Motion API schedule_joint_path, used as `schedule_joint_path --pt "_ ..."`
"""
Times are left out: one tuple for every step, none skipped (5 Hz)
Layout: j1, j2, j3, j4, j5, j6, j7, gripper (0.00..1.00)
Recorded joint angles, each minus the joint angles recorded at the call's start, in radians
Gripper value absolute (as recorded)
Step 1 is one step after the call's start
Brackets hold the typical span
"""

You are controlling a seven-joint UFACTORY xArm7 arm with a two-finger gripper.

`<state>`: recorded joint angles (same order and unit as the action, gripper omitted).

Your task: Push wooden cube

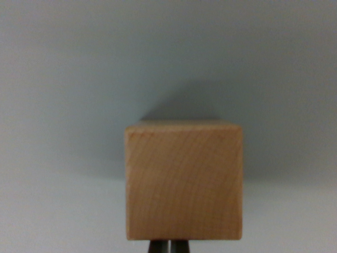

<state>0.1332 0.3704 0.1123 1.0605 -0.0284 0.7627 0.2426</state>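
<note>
Now | wooden cube (184, 182) upright, centre | tool (169, 246) fingertips together beneath it, holding nothing

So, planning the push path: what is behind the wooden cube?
Behind the wooden cube only its shadow on a plain grey surface shows. Anything directly behind it is covered. The gripper tips peek below.

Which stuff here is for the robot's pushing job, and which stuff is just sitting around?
For the job:
- wooden cube, filling the middle of the wrist view
- gripper, its dark fingertips peeking out right under the cube, close together

Just there:
- pale grey surface the cube sits on
- plain grey-blue backdrop behind it
Nothing else is lying about.
</note>
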Motion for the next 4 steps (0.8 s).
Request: schedule_joint_path --pt "0.0 0.0 0.0 0.0 0.0 0.0 0.0 1.0" --pt "-0.0012 0.031 -0.003 0.048 -0.0028 0.017 -0.004 1.0" --pt "-0.0012 0.031 -0.003 0.048 -0.0028 0.017 -0.004 1.0" --pt "-0.0022 0.059 -0.007 0.092 -0.0054 0.033 -0.007 1.0"
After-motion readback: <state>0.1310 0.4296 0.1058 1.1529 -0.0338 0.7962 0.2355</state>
